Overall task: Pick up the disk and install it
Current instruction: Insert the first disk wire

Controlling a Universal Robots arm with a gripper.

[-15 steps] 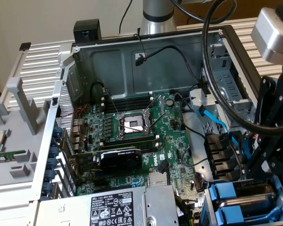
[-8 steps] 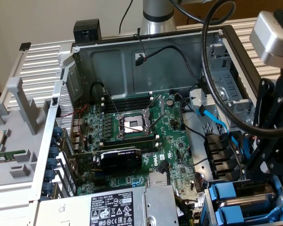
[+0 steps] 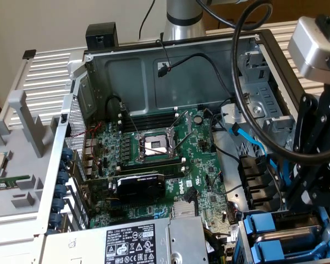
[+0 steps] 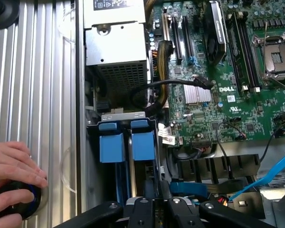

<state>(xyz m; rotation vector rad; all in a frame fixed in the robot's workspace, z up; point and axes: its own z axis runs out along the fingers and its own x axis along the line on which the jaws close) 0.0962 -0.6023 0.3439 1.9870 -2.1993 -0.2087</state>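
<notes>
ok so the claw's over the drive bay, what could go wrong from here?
1. The black cable loop hangs around the arm; it could snag if the arm travels.
2. A person's hand rests on the ribbed metal surface, fairly near the claw; contact is possible.
3. The blue flat cable lies beside the bay holding the blue trays; it might get pinched or pulled.

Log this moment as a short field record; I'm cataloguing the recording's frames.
case: open computer case, motherboard exposed
gripper: gripper over the drive bay, close to the blue trays
blue trays: two blue trays side by side in the bay, next to the power supply
hand: a person's hand rests on a black round control, outside the case
</notes>
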